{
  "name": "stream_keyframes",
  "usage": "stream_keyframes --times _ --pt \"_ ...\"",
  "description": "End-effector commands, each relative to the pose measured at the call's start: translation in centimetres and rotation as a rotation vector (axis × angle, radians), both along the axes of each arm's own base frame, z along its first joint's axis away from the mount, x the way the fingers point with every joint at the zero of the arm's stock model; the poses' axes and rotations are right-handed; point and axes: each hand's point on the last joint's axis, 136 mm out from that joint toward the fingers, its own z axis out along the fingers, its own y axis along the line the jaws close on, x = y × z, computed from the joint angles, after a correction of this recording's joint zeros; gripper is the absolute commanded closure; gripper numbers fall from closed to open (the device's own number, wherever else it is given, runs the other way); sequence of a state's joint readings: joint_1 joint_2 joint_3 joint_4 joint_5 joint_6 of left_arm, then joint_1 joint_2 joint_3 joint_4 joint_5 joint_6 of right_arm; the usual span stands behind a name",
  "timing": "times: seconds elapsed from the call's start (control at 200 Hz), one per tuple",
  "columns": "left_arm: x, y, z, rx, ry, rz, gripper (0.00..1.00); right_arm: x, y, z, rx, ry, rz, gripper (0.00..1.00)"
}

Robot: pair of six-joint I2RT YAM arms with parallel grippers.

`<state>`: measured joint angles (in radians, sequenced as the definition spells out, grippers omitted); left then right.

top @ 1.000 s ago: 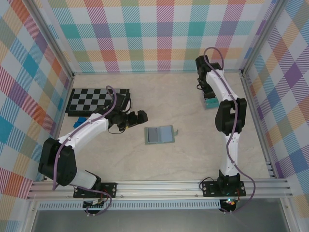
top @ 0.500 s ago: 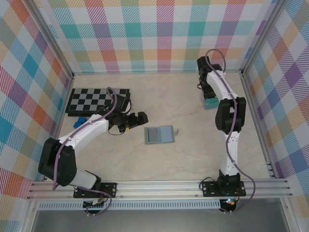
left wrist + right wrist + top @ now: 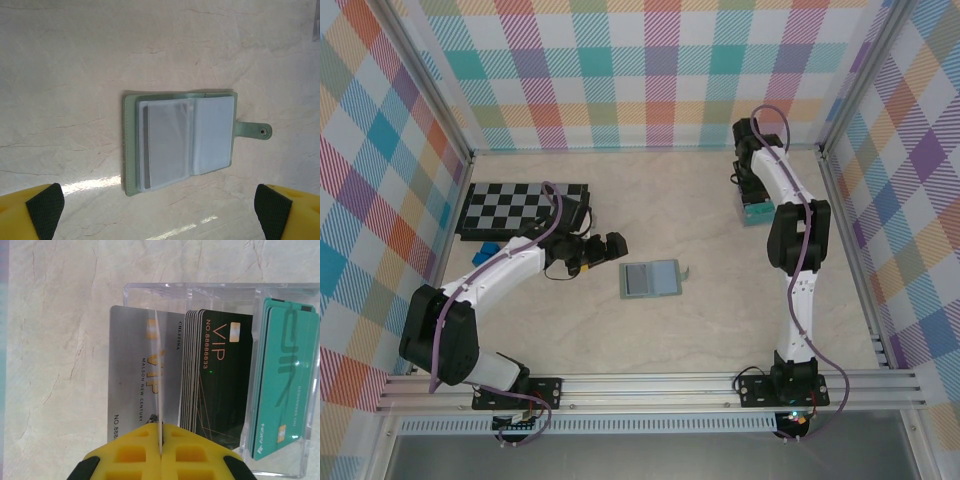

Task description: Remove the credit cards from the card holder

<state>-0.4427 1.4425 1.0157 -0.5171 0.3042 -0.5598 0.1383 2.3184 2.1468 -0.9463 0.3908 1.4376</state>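
Card holder [image 3: 185,142] is sage green with cloudy grey-blue pockets, on a cream marble-veined bench [image 3: 75,75]. Walls [image 3: 650,70] are pastel plaid, and the chessboard [image 3: 520,207] is black and white. Clear box [image 3: 215,290] has a silver card [image 3: 132,375], black cards [image 3: 225,380] and teal cards [image 3: 285,385]. Right end effector [image 3: 161,445] is yellow, and the credit card [image 3: 158,370] in it shows a white edge.

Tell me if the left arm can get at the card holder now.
Probably yes: the left claw stands open close to the card holder, which lies spread open with nothing on top or between them.

Bright, even light, soft shadows, sharp focus, two glare streaks on the table [image 3: 95,184].
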Motion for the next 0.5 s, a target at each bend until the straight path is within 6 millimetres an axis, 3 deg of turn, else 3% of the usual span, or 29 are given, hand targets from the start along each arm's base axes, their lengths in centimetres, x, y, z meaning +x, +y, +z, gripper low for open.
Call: stream_keyframes --times 0.0,0.095,0.37,0.495 --pt "0.0 0.2 -0.4 -0.014 0.006 -0.002 0.0 0.4 0.5 -0.9 0.048 -0.004 -0.004 0.91" --pt "-0.1 0.3 -0.4 -0.012 0.007 -0.006 0.0 0.5 0.5 -0.7 0.05 -0.009 0.003 0.83" --pt "-0.1 0.3 -0.2 -0.01 0.004 -0.007 0.0 0.7 0.3 0.5 0.041 -0.021 0.046 0.81" --pt "-0.1 0.5 -0.2 -0.008 0.01 0.011 0.0 0.5 0.6 2.0 0.026 -0.031 0.129 0.69"
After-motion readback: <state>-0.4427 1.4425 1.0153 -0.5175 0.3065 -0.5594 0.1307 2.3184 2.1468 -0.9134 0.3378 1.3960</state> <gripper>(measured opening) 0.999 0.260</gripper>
